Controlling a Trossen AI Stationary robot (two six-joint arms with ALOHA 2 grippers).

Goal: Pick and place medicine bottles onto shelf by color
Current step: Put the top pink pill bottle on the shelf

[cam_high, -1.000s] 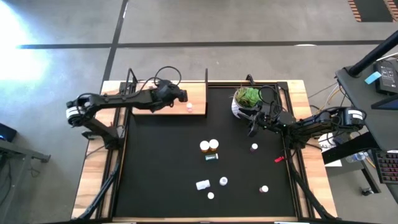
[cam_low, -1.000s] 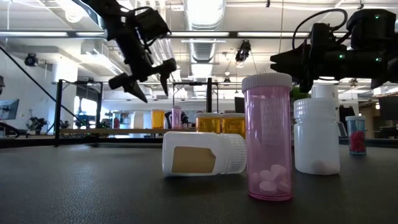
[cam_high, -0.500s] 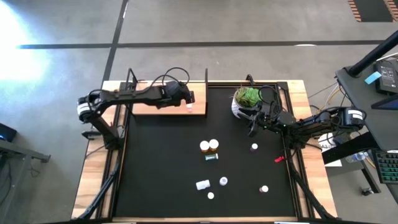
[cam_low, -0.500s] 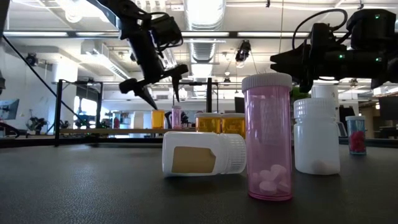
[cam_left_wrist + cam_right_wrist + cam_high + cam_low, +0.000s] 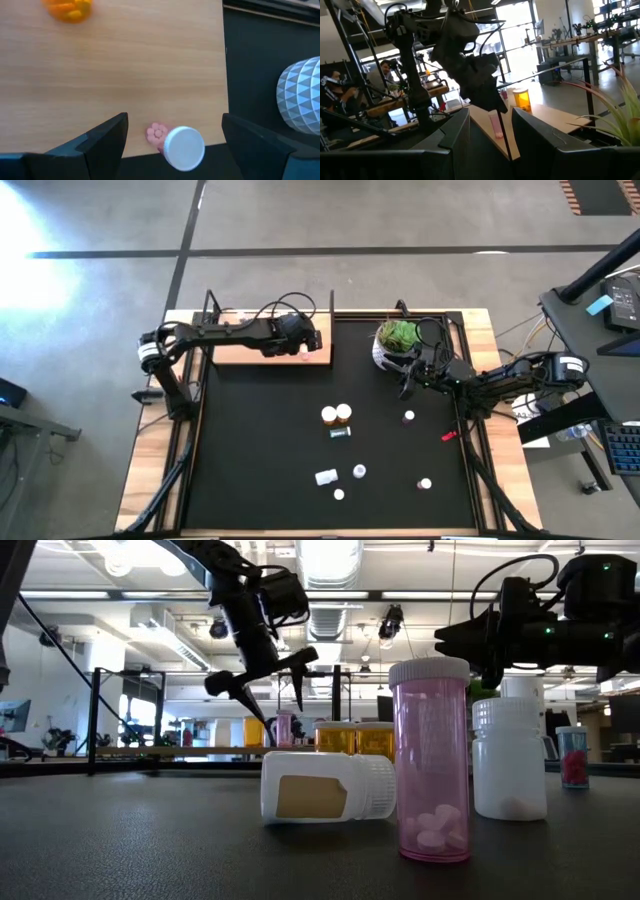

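left gripper (image 5: pixel 172 132), fingers spread and empty, hangs right over the upright pink bottle (image 5: pixel 180 146) at the shelf (image 5: pixel 125 75) edge; right gripper (image 5: pixel 407 383) idle, can't tell its fingers.

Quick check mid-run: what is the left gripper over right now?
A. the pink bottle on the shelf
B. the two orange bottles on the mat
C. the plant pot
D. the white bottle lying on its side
A: the left wrist view shows the open left gripper straddling the pink bottle at the shelf edge.

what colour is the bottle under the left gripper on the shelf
Pink bottle with a white cap, clearest in the left wrist view.
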